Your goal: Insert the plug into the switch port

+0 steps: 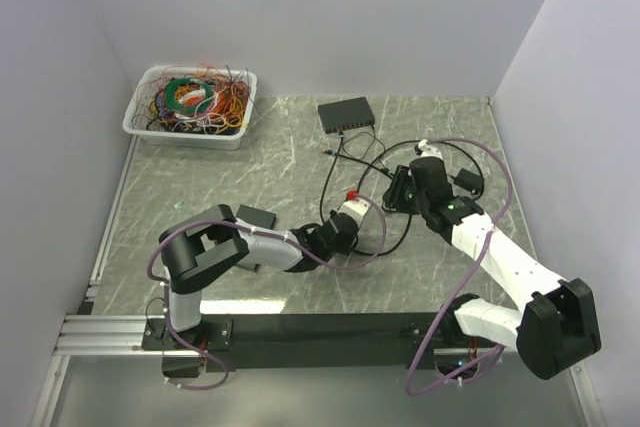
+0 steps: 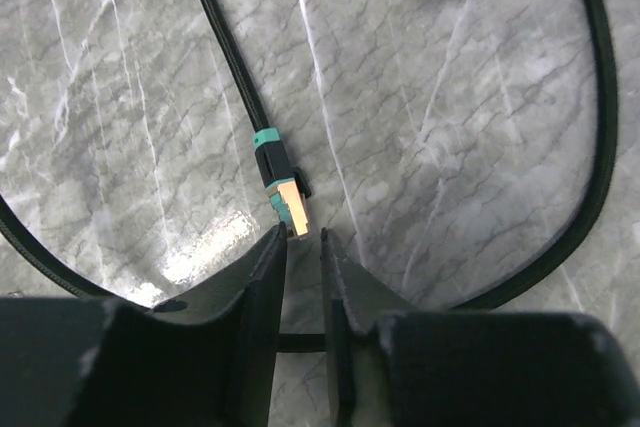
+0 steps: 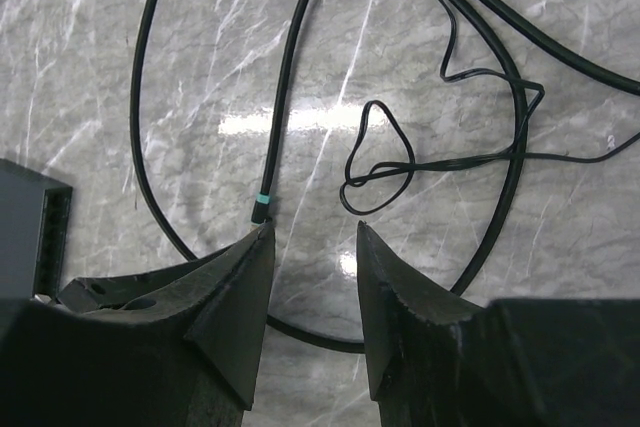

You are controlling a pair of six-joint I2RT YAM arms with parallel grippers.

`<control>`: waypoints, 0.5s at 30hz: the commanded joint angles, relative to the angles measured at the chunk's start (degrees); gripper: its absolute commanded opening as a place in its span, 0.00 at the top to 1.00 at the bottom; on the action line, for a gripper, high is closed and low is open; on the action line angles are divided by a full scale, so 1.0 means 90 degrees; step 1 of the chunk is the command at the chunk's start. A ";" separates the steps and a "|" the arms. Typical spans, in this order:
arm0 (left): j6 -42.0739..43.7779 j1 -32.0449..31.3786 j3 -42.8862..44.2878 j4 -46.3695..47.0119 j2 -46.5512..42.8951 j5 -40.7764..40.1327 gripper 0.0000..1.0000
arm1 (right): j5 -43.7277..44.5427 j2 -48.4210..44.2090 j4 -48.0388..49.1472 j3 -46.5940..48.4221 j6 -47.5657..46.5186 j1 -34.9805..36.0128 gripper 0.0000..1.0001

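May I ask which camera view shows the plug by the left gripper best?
The left wrist view: the plug, gold-tipped with a teal band, lies large at the tips of the left gripper. In the top external view it is too small to tell; the right wrist view shows cable, no clear plug.

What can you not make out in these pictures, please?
- Top external: the ports on the switch are too small to see.
- Right wrist: the end of the teal-banded cable passes behind a finger of the right claw.
- Left wrist: whether the left claw grips the plug, whose tip just meets the fingers.
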 commanded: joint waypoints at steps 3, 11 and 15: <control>-0.0122 0.0015 0.0232 0.0094 0.0240 0.0041 0.68 | -0.0043 -0.0127 0.0199 -0.0120 -0.0070 -0.0054 0.55; -0.0131 0.0015 0.0359 0.0045 0.0406 0.0070 0.75 | -0.0034 -0.0108 0.0218 -0.0130 -0.0089 -0.0074 0.55; -0.0141 0.0015 0.0301 0.0035 0.0328 -0.0017 0.96 | -0.0053 -0.0107 0.0218 -0.0101 -0.0099 -0.0083 0.55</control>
